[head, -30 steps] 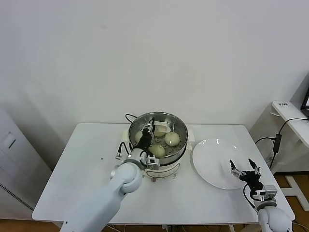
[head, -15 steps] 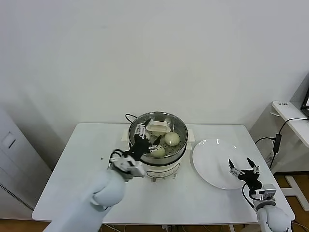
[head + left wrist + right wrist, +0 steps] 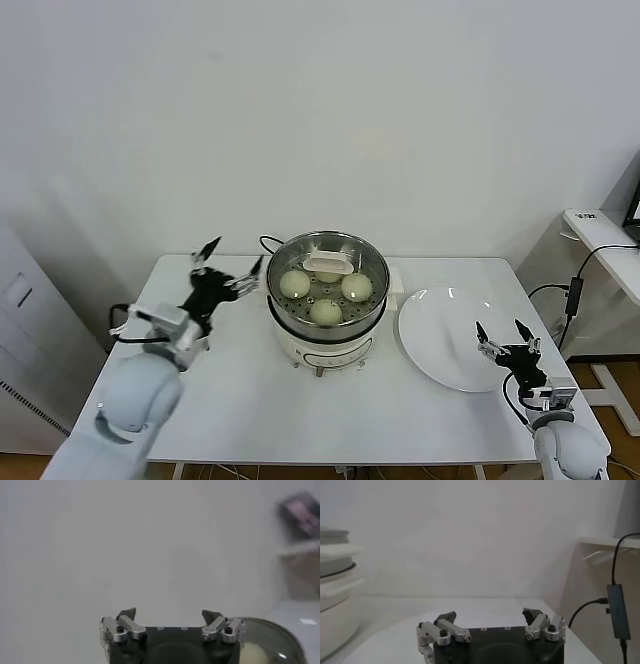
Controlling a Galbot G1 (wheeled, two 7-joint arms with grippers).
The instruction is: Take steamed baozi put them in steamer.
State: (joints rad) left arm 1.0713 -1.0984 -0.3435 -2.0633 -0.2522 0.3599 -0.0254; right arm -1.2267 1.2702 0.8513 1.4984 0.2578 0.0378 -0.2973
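A: White tabletop (image 3: pixel 250 400) is filling the near ground in the head view. What is sitting closest at four o'clock?

B: The right gripper (image 3: pixel 508 340) is hanging there, just over the near rim of the flat white plate (image 3: pixel 440 330), its jaws standing wide apart and gripping nothing. The right wrist view is showing the same spread fingers (image 3: pixel 445 617) with bare plate beyond them.

A: And over at nine o'clock?

B: The left gripper (image 3: pixel 228 265) is hovering above the table, just beside the steamer's left wall but not touching it. Its jaws are splayed fully open and empty. In the left wrist view the fingertips (image 3: pixel 127 614) are pointing at blank wall, with the steamer's rim showing at one corner.

A: Where are the buns lying?

B: The steamed baozi (image 3: pixel 326 311) are resting inside the steamer (image 3: pixel 375 300), which is standing at the table's centre on its white cooker base. Three are showing plainly on the perforated floor: one at six o'clock, one at nine, one at three. A fourth at twelve o'clock is partly hidden by a pale rectangular piece lying across the far side, so I cannot tell much about it.

A: Anything farther back?

B: A black cord (image 3: pixel 268 241) is looping out behind the steamer at eleven o'clock
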